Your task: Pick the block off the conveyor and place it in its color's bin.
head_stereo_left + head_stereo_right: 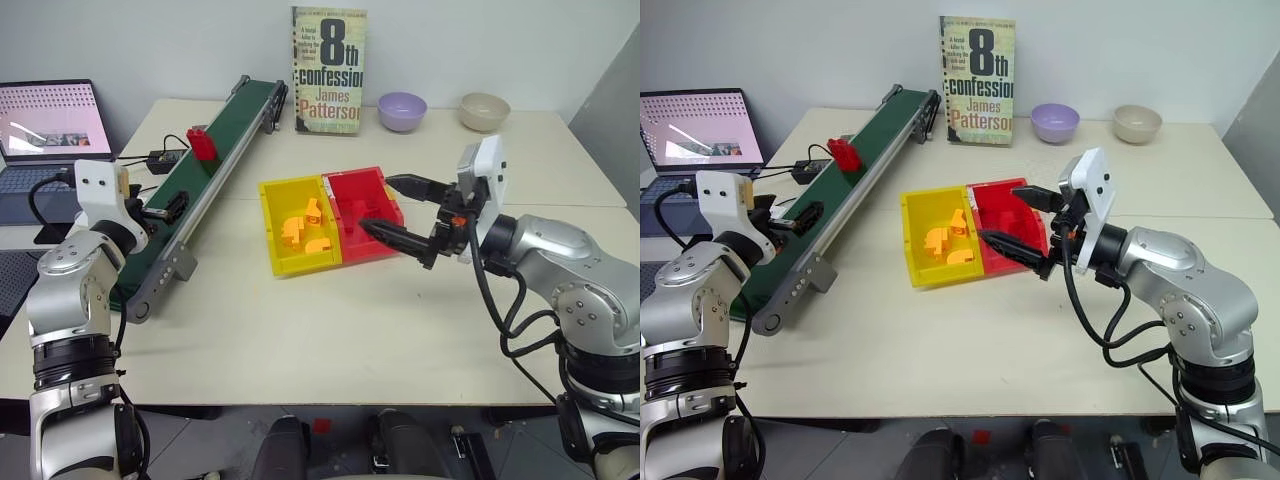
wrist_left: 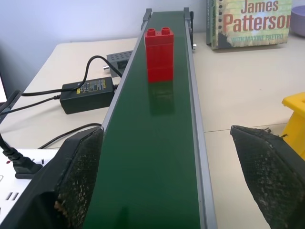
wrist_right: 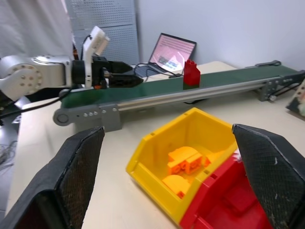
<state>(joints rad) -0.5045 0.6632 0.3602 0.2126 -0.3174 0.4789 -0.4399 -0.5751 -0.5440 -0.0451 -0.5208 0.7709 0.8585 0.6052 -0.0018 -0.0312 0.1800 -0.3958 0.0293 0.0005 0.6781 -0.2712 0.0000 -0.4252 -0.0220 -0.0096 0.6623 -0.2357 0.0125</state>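
The worktop (image 1: 300, 340) is big, pale and smooth. The conveyor (image 1: 215, 160) is long and thin, with a flat dark green belt and shiny metal rails, and it runs from the worktop's left edge toward the far edge. Near the middle of the worktop sits the red bin (image 1: 372, 190), hard shiny plastic, joined to a yellow bin (image 1: 272, 225). The left gripper (image 2: 167, 186) waits over the near end of the belt, jaws wide apart. The right gripper (image 1: 400, 215) hangs over the red bin, jaws apart and empty. The block (image 2: 159, 55) stands on the belt, farther along. It looks light, hard and a bit slippery, so squeeze its flat sides, below the bumps.
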